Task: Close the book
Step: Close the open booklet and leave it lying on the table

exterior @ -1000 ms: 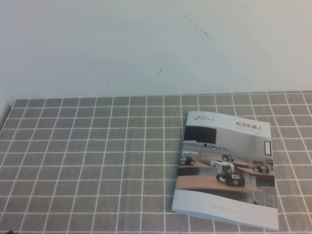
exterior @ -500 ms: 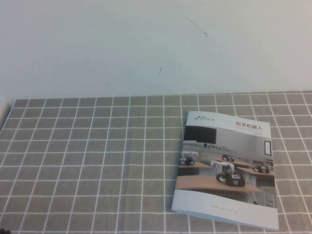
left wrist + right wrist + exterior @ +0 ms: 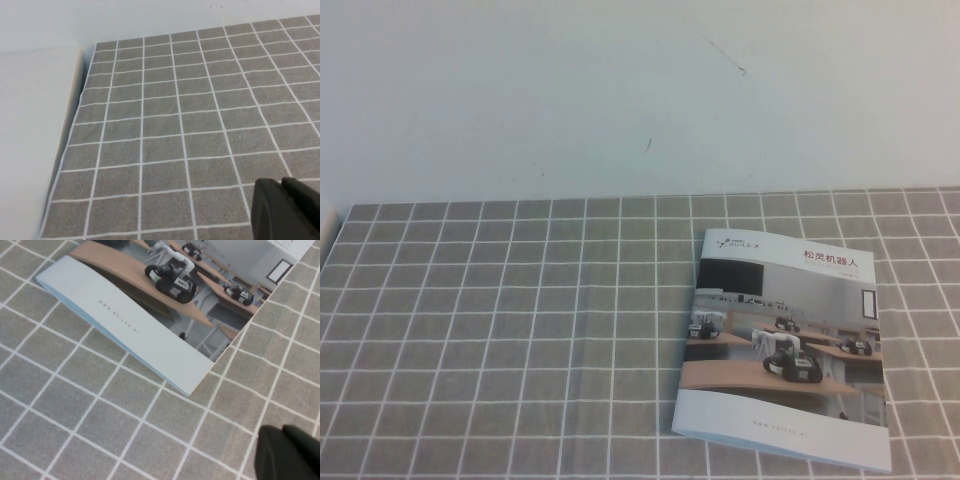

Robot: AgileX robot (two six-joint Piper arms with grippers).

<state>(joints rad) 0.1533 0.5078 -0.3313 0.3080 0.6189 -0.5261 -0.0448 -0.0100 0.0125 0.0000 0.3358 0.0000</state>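
Left: you see the left claw (image 3: 283, 201) only as a dark, cropped tip over the bare grey checked tablecloth (image 3: 500, 330) near the table's white left border (image 3: 35, 125); released or clenched, you cannot tell. Open cloth spans the middle. Right: the closed glossy photo-cover book (image 3: 785, 345) lies flat. The right claw (image 3: 287, 454), equally cropped and unreadable, hangs off its near right corner.

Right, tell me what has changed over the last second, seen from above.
The dark tip of the left gripper has gone out of view at the bottom-left corner. The book lies closed, cover up, in the same spot on the checked tablecloth, right of centre. Neither arm shows from above. The left gripper hangs over bare cloth near the cloth's edge, and the right gripper hangs just off the book's near corner, touching nothing.
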